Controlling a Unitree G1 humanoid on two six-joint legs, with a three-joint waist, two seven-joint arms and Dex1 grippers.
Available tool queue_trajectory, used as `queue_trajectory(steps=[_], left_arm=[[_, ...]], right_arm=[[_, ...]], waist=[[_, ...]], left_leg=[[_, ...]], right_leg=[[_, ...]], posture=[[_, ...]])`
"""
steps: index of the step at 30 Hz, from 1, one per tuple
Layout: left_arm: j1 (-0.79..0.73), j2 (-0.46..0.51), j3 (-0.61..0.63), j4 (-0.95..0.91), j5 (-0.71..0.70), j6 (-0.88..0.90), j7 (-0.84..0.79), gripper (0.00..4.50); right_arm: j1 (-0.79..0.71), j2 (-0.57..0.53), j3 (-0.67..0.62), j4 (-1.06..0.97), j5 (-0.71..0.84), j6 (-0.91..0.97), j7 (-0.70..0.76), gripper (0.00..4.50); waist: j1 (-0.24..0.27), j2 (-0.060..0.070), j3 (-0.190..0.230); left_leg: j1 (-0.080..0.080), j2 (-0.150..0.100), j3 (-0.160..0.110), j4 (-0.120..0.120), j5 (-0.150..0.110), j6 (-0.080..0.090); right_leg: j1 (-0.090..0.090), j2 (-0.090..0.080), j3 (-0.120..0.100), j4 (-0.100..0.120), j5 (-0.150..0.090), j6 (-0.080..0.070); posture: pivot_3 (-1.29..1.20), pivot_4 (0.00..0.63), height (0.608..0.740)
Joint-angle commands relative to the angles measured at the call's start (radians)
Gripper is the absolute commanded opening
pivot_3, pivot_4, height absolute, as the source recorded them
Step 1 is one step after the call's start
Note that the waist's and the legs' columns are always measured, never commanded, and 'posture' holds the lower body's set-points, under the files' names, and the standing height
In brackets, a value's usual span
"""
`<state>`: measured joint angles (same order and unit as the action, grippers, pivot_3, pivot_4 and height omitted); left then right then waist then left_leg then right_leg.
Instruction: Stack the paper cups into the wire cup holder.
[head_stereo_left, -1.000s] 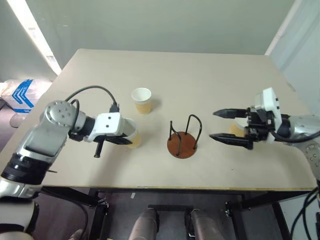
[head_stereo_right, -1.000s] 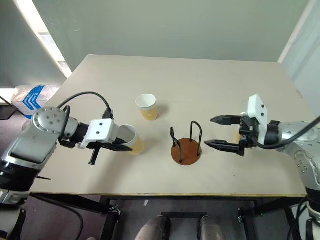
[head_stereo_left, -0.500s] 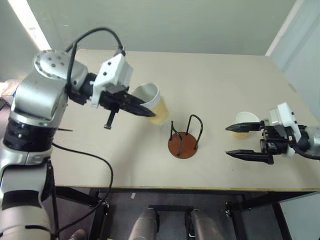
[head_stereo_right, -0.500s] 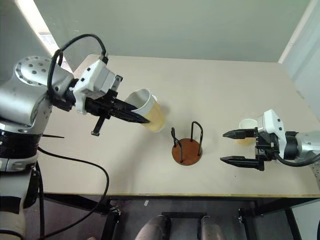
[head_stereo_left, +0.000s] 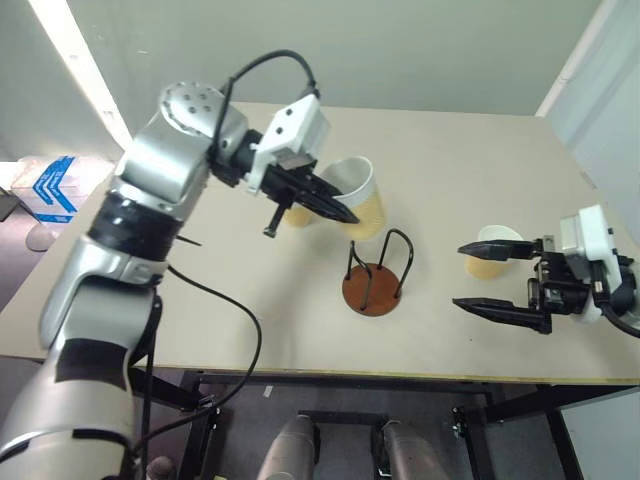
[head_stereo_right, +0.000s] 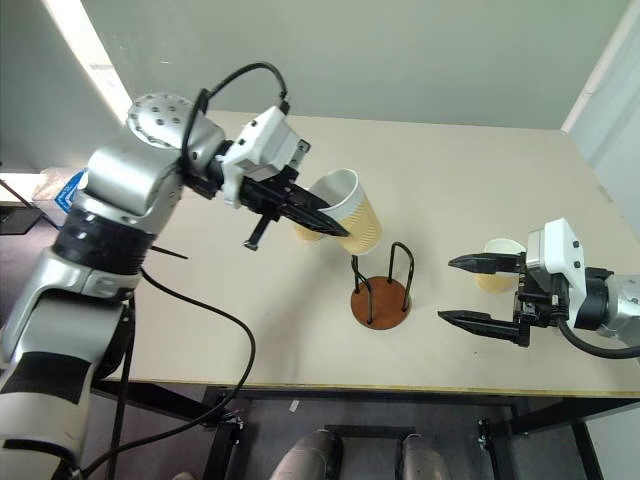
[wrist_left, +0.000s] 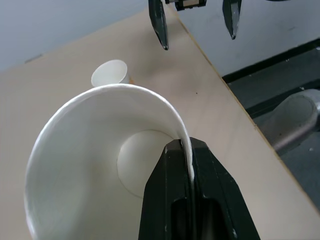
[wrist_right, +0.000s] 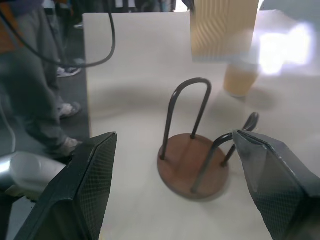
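The beige counter (head_stereo_left: 480, 150) carried three paper cups. The left claw (head_stereo_right: 335, 228) pinched one cup (head_stereo_right: 352, 210) by its rim, aloft above the wire cup holder (head_stereo_right: 381, 290). Another cup (head_stereo_right: 306, 228) stood partly hidden behind it. The third cup (head_stereo_right: 498, 264) stood beside the right claw (head_stereo_right: 455, 290), whose fingers were spread, empty.

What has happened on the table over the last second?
The left gripper, shut on the rim of a paper cup, lifted it off the table and carried it to just above and beside the wire cup holder. The right gripper drew back from the holder, fingers open, uncovering a second cup. That cup, the holder and the third cup stayed put.
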<state>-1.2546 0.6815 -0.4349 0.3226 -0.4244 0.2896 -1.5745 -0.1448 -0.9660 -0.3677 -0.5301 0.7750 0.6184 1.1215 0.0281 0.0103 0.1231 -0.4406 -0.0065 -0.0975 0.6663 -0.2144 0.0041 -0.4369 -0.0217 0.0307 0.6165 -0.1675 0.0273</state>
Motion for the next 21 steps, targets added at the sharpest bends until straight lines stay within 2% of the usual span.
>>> queue_trajectory(steps=[1, 6, 18, 21], left_arm=[[-0.052, -0.028, -0.031, 0.056, 0.008, -0.085, -0.040, 0.05], [-0.065, -0.052, -0.101, 0.086, 0.001, -0.146, -0.040, 0.05], [-0.043, -0.107, -0.200, 0.068, 0.015, -0.194, -0.040, 0.05], [-0.043, -0.113, -0.214, 0.076, 0.046, -0.218, -0.040, 0.67]], right_arm=[[0.012, -0.010, -0.051, -0.055, 0.034, 0.008, -0.034, 3.91], [0.033, -0.006, -0.069, -0.076, 0.044, 0.012, -0.068, 3.91], [0.013, -0.022, -0.069, -0.062, 0.036, 0.019, -0.125, 3.91], [-0.034, -0.032, -0.065, -0.028, 0.048, 0.063, -0.171, 3.91]], waist=[[0.000, 0.000, 0.000], [0.001, 0.000, 0.000], [0.010, 0.000, 0.000], [0.009, 0.000, 0.000]], left_leg=[[-0.001, 0.000, 0.000, 0.000, 0.000, 0.001], [-0.005, 0.000, 0.001, 0.001, -0.003, 0.003], [-0.006, 0.000, 0.001, 0.003, -0.007, 0.005], [-0.006, 0.000, 0.002, 0.004, -0.007, 0.005]], right_leg=[[0.000, 0.000, 0.000, -0.002, 0.001, 0.001], [0.000, 0.000, 0.000, -0.007, 0.005, 0.013], [0.000, 0.000, 0.000, -0.007, 0.004, 0.015], [0.000, 0.000, 0.000, -0.007, 0.004, 0.016]], posture=[[0.00, 0.150, 0.740], [0.00, 0.150, 0.740], [0.00, 0.150, 0.740], [0.00, 0.150, 0.740]])
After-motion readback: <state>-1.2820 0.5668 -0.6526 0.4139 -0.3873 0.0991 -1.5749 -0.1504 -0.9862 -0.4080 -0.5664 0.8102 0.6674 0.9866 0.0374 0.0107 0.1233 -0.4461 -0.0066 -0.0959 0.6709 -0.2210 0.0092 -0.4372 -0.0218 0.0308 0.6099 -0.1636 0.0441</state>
